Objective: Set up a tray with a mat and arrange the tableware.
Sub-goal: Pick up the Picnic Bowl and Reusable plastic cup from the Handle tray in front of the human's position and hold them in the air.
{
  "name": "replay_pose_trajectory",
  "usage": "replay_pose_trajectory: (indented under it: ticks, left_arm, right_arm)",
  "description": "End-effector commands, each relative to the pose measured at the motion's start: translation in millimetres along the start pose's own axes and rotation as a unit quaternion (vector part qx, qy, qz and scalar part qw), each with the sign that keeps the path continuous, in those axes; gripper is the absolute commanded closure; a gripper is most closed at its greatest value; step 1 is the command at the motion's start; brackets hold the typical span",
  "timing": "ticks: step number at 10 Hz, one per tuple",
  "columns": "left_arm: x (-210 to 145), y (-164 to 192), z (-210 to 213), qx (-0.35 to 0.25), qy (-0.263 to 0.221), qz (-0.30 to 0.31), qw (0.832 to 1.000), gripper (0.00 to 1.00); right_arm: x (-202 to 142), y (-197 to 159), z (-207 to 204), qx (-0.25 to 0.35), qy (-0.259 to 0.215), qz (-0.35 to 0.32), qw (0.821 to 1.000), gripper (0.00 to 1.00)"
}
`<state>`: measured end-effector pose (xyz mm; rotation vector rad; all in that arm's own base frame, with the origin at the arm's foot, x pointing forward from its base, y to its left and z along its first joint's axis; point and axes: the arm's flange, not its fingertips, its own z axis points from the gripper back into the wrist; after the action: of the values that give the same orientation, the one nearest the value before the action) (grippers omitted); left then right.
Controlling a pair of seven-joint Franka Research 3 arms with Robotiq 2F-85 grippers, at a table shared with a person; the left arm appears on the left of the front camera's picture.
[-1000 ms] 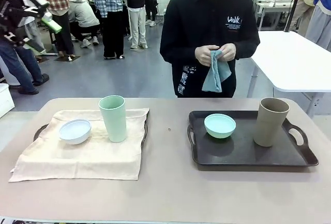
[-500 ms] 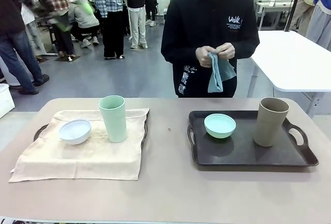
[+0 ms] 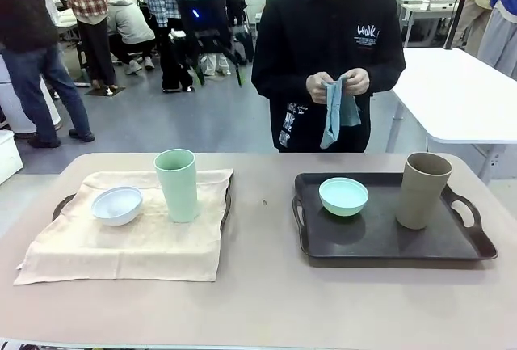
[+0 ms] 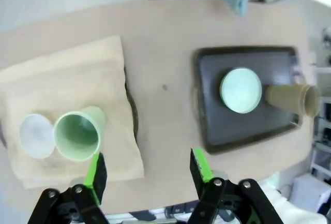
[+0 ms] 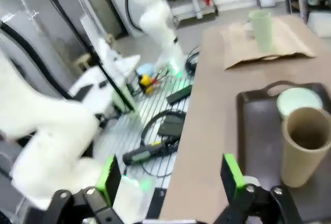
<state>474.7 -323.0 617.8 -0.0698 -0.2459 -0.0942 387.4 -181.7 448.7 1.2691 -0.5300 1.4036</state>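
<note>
Although the front view shows the white bowl (image 3: pixel 117 204) and pale green cup (image 3: pixel 176 184) on the mat (image 3: pixel 121 249) at left, the mint bowl (image 3: pixel 343 196) and tan cup (image 3: pixel 422 191) stand matless at right. In the left wrist view, the left tool (image 4: pixel 147 167) gapes, empty. In the right wrist view, the right tool (image 5: pixel 169 175) gapes, empty; clipping the tan cup could topple it.
</note>
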Motion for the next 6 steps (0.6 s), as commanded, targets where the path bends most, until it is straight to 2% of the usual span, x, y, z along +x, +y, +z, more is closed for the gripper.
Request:
replay_pose_trajectory:
  ticks: [1,4,5,6]
  left_arm:
    - [-13.3,12.8,36.2,-0.026,-0.015,0.001,1.0,0.16]
    - [-13.3,12.8,36.2,-0.026,-0.015,0.001,1.0,0.16]
    - [-0.5,1.6,23.5,-0.017,-0.013,0.006,1.0,0.16]
    - [4.7,-13.8,8.7,-0.02,-0.026,-0.004,0.999,0.16]
  right_arm:
    - [24.7,11.6,6.9,-0.027,-0.006,-0.036,0.999,0.0]
    - [24.7,11.6,6.9,-0.027,-0.006,-0.036,0.999,0.0]
    - [9.6,7.0,4.5,-0.014,0.001,-0.019,1.0,0.0]
    - [3.1,-10.5,4.3,-0.018,-0.015,-0.053,0.998,0.0]
